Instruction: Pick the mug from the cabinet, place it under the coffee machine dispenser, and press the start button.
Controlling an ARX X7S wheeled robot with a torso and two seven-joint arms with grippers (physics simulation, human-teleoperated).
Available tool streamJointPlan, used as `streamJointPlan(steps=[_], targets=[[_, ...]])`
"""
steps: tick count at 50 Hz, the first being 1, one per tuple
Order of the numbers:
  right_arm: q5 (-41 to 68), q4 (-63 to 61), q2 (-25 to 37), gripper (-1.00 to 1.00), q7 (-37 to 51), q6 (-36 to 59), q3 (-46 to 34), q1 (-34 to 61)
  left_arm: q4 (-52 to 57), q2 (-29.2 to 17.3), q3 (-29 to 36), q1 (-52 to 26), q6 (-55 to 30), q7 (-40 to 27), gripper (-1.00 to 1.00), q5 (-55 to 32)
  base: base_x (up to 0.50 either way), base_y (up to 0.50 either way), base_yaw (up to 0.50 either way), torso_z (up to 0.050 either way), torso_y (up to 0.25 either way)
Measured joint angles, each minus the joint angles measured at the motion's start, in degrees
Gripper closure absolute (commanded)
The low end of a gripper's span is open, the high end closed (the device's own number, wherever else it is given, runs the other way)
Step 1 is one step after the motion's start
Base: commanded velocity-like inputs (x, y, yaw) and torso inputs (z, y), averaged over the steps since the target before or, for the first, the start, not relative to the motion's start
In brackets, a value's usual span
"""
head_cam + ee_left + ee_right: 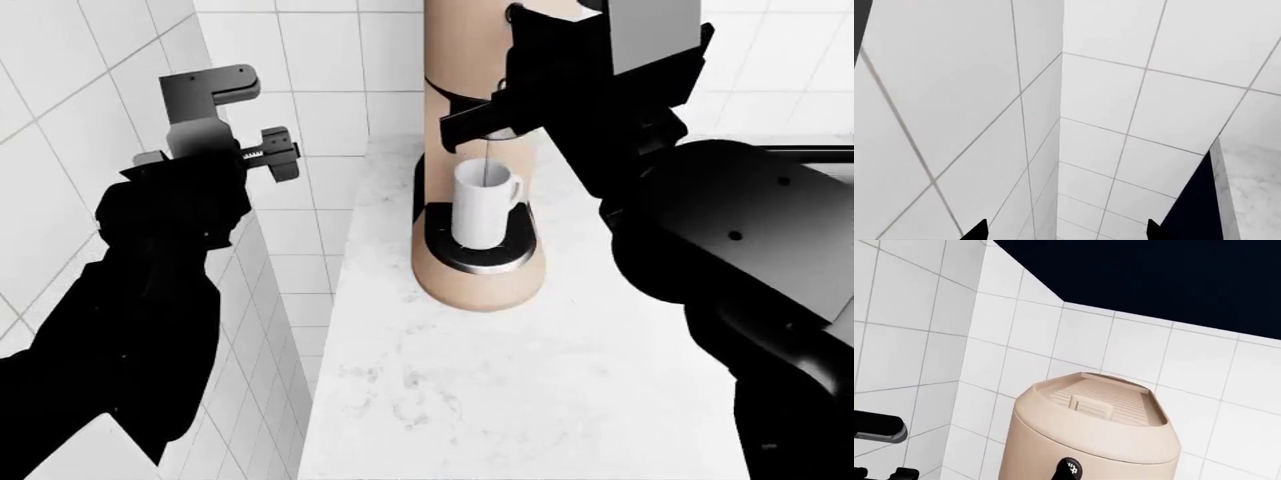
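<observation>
The white mug stands upright on the black drip tray of the beige coffee machine, under the black dispenser. A thin dark stream runs from the dispenser into the mug. My right gripper is up against the machine's upper front; its jaws are lost in the black mass. The right wrist view shows the machine's beige top and a small black round part on its front, with black gripper parts at the lower left edge. My left gripper is open and empty, facing the tiled wall; it also shows in the head view.
The machine stands on a white marble counter that ends at a left edge beside the tiled side wall. White tiles cover the back wall. My right arm fills the right side over the counter.
</observation>
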Motion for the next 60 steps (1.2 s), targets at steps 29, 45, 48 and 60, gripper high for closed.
streamJointPlan(steps=[29, 45, 48, 60], targets=[[10.7, -12.1, -1.2, 1.00, 10.6, 9.0, 4.2, -2.0, 0.0, 0.1, 0.0, 0.3, 0.0, -0.3, -1.00, 0.0, 0.00, 0.00, 0.00, 0.000, 0.000], [35.9, -22.4, -0.6, -1.00, 30.1, 15.3, 11.6, 0.0, 0.0, 0.0, 0.0, 0.4, 0.0, -0.4, -1.00, 0.0, 0.00, 0.00, 0.00, 0.000, 0.000], [40.0, -23.5, 0.1, -1.00, 33.5, 15.1, 12.4, 0.2, 0.0, 0.0, -0.1, 0.5, 0.0, -0.5, -1.00, 0.0, 0.00, 0.00, 0.00, 0.000, 0.000], [51.3, -27.1, 4.0, -1.00, 43.4, 12.6, 15.0, 0.3, 0.0, -0.1, 0.0, 0.7, 0.1, -0.5, -1.00, 0.0, 0.00, 0.00, 0.00, 0.000, 0.000]])
